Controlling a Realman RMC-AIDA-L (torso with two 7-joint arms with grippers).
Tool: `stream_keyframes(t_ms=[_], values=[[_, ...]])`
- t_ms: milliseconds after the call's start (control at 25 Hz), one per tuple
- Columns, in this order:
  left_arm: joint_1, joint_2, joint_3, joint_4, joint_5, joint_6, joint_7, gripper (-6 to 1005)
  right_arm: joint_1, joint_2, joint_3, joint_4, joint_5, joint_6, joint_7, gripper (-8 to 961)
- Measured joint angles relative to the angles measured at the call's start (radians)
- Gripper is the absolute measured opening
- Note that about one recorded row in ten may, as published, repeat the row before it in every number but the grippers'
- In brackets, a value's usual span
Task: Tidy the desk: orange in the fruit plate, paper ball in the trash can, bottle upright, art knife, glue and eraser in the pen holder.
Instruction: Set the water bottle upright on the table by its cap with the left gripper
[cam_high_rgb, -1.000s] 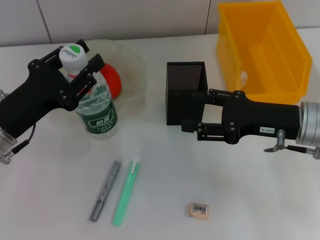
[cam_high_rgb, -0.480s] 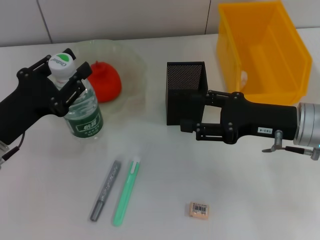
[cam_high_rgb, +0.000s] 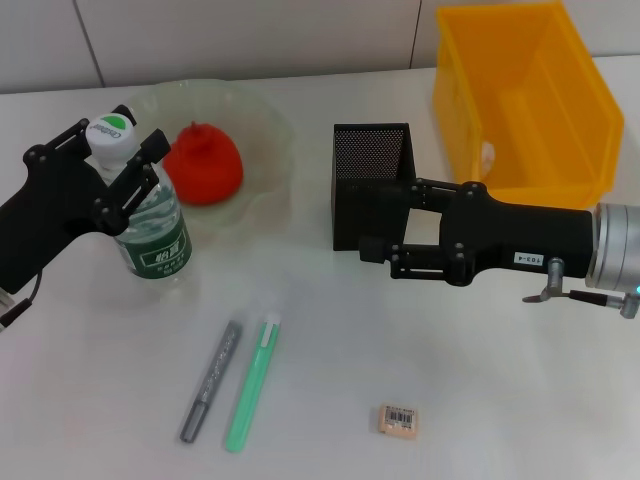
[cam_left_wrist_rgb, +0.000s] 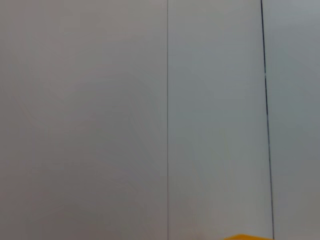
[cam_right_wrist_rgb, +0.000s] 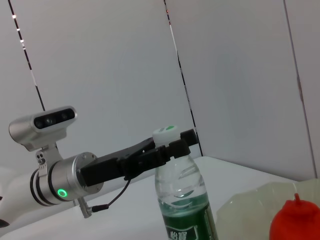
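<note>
The left gripper (cam_high_rgb: 120, 165) has its fingers pinching the bottle (cam_high_rgb: 150, 235) at the neck; the bottle is held upright over the desk (cam_high_rgb: 330, 360), just beside the plate (cam_high_rgb: 265, 125). The right gripper (cam_high_rgb: 375, 255) hovers beside the holder (cam_high_rgb: 365, 165), fingers spread. The eraser (cam_high_rgb: 400, 418) lies flat nearer the right arm.

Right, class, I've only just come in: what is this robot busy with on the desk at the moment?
It is tidying a desk. The left end effector grips the neck of the bottle, which it holds upright beside the fruit plate; the orange already lies in that plate. The right end effector is at the front of the pen holder, near the trash can. The eraser and two pen-like items lie loose on the desk.
</note>
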Motion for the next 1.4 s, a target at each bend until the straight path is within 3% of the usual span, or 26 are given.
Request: stream_keyframes(t_ms=[1400], values=[[0.006,-0.006,-0.066,-0.091,-0.011,0.002,0.079,431,0.01,0.002,-0.008,0.0,0.0,0.004,0.008,766]])
